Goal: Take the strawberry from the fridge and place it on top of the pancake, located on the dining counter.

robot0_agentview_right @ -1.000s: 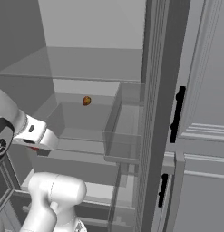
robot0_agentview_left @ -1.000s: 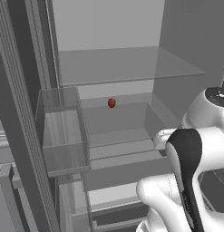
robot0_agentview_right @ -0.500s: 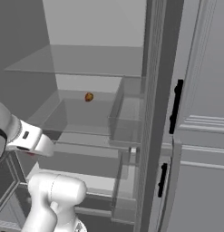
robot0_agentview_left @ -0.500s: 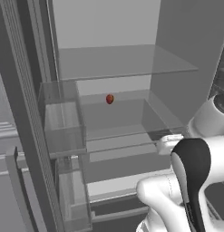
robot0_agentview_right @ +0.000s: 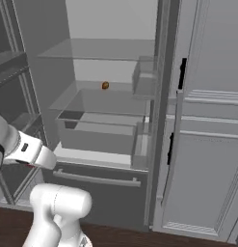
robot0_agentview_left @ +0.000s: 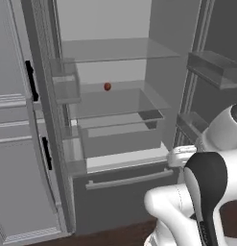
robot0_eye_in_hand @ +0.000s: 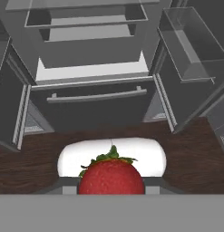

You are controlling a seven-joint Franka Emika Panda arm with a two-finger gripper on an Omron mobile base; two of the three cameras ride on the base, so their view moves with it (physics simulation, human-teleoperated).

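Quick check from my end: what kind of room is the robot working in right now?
A kitchen, most likely: an open fridge with glass shelves, a bottom drawer, panelled cabinets beside it, dark wood floor.

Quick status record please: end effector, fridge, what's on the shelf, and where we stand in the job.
end effector: shut on strawberry
fridge: both doors open, bottom drawer closed
shelf: small reddish item near the back, too small to identify
floor: dark wood, in front of the fridge
job stage: strawberry in hand, outside the fridge; placing not yet done
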